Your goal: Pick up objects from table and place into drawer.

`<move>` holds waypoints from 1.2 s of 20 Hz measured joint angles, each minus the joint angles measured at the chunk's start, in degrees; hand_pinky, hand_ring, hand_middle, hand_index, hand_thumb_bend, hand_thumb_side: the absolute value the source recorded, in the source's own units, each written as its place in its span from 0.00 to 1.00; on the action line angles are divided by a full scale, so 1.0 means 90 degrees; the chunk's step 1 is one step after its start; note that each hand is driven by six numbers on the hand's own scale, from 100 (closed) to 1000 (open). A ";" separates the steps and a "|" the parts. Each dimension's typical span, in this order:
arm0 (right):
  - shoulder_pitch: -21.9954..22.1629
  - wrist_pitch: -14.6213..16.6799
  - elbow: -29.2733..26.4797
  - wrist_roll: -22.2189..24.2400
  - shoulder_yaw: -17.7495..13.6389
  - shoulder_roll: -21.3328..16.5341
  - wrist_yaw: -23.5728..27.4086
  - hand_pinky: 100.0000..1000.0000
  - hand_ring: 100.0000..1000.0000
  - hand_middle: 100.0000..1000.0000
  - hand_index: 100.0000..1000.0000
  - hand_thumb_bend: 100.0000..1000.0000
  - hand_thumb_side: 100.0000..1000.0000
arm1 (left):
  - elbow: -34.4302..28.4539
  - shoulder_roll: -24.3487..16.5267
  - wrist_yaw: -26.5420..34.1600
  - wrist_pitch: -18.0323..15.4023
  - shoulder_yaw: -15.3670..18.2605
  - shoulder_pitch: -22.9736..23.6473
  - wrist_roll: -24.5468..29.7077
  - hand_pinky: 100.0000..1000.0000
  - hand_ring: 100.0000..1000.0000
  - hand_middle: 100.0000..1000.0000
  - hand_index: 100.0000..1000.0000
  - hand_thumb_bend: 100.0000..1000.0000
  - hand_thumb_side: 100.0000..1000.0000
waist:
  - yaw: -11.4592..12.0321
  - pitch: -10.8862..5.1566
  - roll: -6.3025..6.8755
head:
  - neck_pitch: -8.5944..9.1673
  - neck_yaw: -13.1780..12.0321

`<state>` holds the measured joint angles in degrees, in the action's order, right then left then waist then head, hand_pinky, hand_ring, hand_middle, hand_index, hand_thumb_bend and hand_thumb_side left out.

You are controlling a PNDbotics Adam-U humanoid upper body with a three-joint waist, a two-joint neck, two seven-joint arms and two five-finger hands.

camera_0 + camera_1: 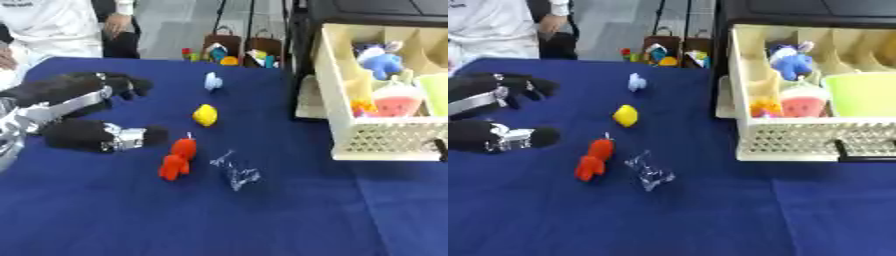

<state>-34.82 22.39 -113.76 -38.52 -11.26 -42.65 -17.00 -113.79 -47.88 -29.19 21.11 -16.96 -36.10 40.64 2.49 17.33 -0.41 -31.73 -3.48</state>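
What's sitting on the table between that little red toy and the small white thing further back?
A yellow toy lies between the red toy and the small white thing, roughly in line with them on the blue cloth; the left eye view shows it best.

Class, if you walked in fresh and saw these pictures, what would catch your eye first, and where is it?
Probably the red toy lying mid-table on the blue cloth, with the black left hand open just to its left. Next, the cream drawer at right, holding a blue plush toy.

Lab: tripod legs [251, 22], blue-clothed table [175, 220].
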 measured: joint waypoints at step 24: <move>-0.0056 0.0027 0.0000 0.0073 0.0072 0.0002 0.0137 0.75 0.78 0.74 0.81 0.00 1.00 | 0.2135 0.0790 -0.1470 -0.0017 -0.1082 -0.0650 0.0174 0.62 0.75 0.75 0.93 0.60 0.95 | -0.0127 0.0043 0.0080 | 0.0009 -0.0038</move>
<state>-35.32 22.63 -113.76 -37.87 -10.61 -42.63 -15.76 -94.58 -40.77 -42.42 20.95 -26.69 -41.95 42.20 1.35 17.72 0.31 -31.66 -3.83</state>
